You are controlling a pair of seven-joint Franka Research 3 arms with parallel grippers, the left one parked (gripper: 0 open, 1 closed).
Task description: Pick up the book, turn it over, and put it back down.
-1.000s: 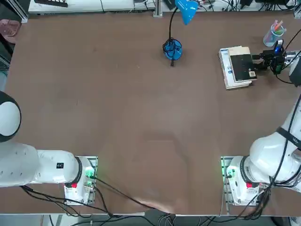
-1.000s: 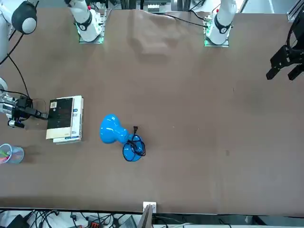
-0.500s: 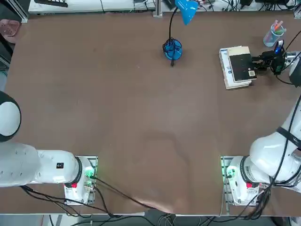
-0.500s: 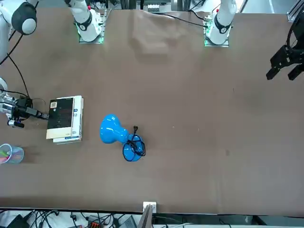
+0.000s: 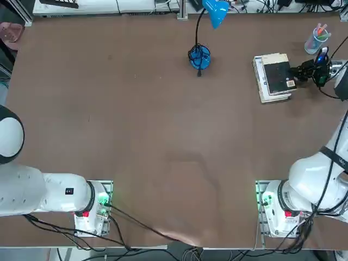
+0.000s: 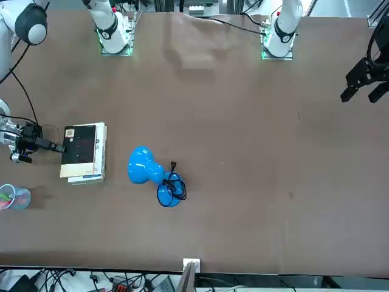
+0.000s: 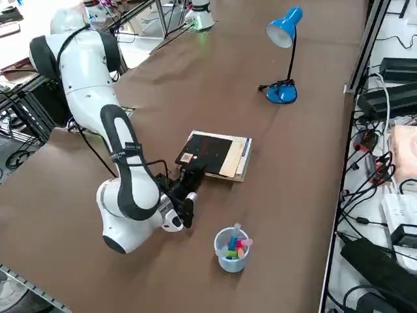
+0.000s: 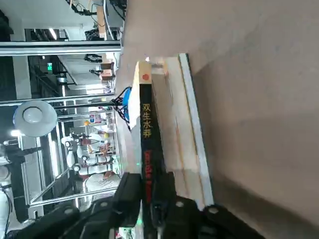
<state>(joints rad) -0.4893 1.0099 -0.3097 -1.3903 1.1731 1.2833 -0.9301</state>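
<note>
Book (image 5: 274, 78) lying at the far right of the brown surface (image 5: 152, 125), black-and-white cover up, cream page edges showing along one long side. Near edge looks lifted a touch in the wrist view, with the black spine and its yellow lettering up off the pages (image 8: 172, 134) below; can't tell how far.

Right gripper (image 5: 298, 71) down low beside the book on its right, reaching in sideways. Jaws nearly closed, pinching the black cover at its edge, one finger (image 8: 130, 196) on each face of it in the wrist shot. From the side camera, gripper (image 7: 192, 175) right up against the book's corner (image 7: 215, 155), forearm bent down to surface level.

Cup of coloured pens (image 5: 317, 39) just beyond the gripper, near the far right corner, apart from the book. Blue desk lamp (image 5: 200, 56) standing well to the left of the book, shade tipped toward the far edge, cord coiled around its base. From across the surface, book (image 6: 84, 152) between the gripper (image 6: 56, 146) and the lamp (image 6: 146, 167).
</note>
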